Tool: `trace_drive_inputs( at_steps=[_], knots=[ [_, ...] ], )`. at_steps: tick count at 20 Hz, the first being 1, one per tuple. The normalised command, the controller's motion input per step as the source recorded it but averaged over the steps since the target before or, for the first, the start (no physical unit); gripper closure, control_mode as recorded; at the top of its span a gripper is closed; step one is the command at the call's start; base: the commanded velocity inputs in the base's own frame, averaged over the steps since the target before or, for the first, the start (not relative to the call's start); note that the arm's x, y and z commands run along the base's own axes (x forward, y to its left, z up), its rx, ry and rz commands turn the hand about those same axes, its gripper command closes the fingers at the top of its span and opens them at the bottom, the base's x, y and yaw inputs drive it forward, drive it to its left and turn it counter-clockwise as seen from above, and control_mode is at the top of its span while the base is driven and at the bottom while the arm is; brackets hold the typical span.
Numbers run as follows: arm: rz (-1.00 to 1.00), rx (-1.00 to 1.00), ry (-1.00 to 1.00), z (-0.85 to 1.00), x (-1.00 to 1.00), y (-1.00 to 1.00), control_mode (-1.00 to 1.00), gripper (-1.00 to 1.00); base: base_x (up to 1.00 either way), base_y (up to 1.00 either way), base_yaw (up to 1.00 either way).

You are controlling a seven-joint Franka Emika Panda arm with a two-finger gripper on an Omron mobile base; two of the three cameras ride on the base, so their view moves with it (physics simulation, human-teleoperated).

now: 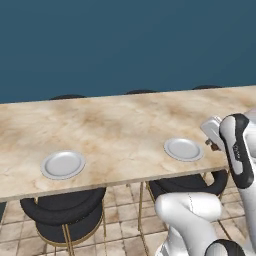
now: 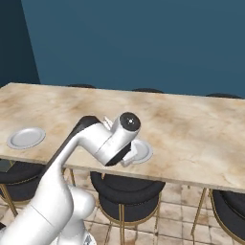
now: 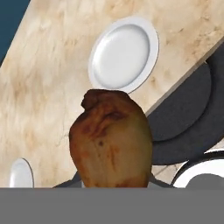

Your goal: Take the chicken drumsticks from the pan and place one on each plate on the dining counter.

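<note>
My gripper (image 1: 214,145) hangs over the right end of the dining counter (image 1: 115,125), just right of a white plate (image 1: 183,149), and is shut on a browned chicken drumstick (image 3: 111,140). In the hand view the drumstick stands close up, with that plate (image 3: 124,54) lying empty beyond it and slightly overlapped by it. A second empty plate (image 1: 63,164) lies far to the left near the counter's front edge. From the right base view my forearm covers part of the nearer plate (image 2: 142,151), and the other plate (image 2: 26,137) is at the left. The pan is out of view.
Black-cushioned stools (image 1: 65,210) (image 2: 127,189) on gold legs stand tucked under the counter's near edge. A dark blue wall (image 1: 125,45) rises behind the counter. Wide bare marble (image 2: 191,124) stretches around and beyond both plates.
</note>
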Motion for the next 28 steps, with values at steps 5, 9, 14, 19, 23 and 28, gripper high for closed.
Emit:
trace_drive_inputs(
  at_steps=[5, 9, 14, 19, 23, 28],
  knots=[
    [0.04, -0.05, 0.19, -0.54, 0.75, -0.01, -1.00, 1.00, 0.00, 0.00, 0.00],
    [0.00, -0.05, 0.06, -0.60, 0.65, 0.00, -1.00, 1.00, 0.00, 0.00, 0.00],
    [0.03, -0.02, 0.00, -0.76, 0.67, -0.14, -1.00, 1.00, 0.00, 0.00, 0.00],
    [0.04, -0.02, 0.01, -0.78, 0.77, -0.20, -1.00, 1.00, 0.00, 0.00, 0.00],
    [0.05, 0.00, 0.04, -0.68, 0.90, -0.29, -1.00, 1.00, 0.00, 0.00, 0.00],
    [0.07, 0.00, 0.03, -0.52, 0.90, -0.41, -1.00, 1.00, 0.00, 0.00, 0.00]
  ],
)
